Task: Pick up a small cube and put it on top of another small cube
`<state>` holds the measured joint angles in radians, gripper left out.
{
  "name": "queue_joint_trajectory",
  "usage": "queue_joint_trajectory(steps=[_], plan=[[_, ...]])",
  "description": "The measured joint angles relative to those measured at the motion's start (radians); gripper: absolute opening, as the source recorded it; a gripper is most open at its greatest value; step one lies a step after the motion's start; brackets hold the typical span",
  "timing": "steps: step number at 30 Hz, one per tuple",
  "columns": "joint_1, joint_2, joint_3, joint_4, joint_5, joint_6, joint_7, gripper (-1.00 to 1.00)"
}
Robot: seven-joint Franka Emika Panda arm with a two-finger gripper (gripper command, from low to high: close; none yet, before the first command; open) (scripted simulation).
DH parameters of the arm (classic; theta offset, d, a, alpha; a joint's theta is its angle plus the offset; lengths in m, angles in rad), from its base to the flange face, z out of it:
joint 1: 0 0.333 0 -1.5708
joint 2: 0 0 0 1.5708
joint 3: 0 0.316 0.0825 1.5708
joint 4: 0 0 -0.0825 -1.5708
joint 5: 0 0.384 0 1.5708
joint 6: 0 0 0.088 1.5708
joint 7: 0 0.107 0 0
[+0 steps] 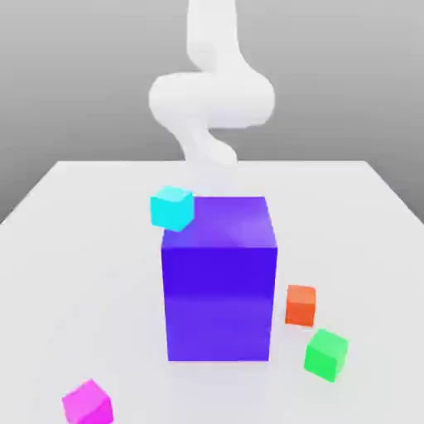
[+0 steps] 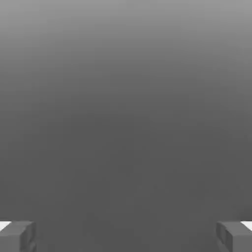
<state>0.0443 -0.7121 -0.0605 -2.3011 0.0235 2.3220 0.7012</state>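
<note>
The small magenta cube (image 1: 87, 403) lies at the near edge of the table (image 1: 74, 248) in the exterior view, toward that view's left, well apart from the gripper (image 2: 126, 236) and from the arm (image 1: 211, 99) that rises behind the big blue-violet block (image 1: 219, 281). How the cube stands to the fingertips themselves cannot be told, since in the exterior view the hand is out of frame, above the top edge. In the hand view the two grey fingertips (image 2: 17, 236) sit at opposite sides of the picture with a broad gap between them, so the jaws stand wide apart and nothing is between them; beyond them there is plain grey, darker low down and paler higher up. The table is a flat, pale, nearly white surface with a faint sheen, and the blue-violet block throws a soft reflection on it. Behind the table the backdrop is a smooth grey gradient with no walls or furniture to make out. Counted: one magenta cube; one cyan cube (image 1: 172, 208), tilted and just beside the block's upper corner on the exterior view's left; one orange cube (image 1: 301, 305) close to the block on the exterior view's right; one green cube (image 1: 325, 354) just in front of the orange one, nearer the camera; one large block; one white arm.
</note>
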Motion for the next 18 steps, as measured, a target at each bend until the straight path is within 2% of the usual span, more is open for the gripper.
queue_joint_trajectory(steps=[10,18], plan=[[0.147,0.354,-0.23,-0.005,0.141,0.09,-0.432,0.0],[0.178,0.64,-0.334,-0.007,0.29,0.155,-0.8,0.0]])
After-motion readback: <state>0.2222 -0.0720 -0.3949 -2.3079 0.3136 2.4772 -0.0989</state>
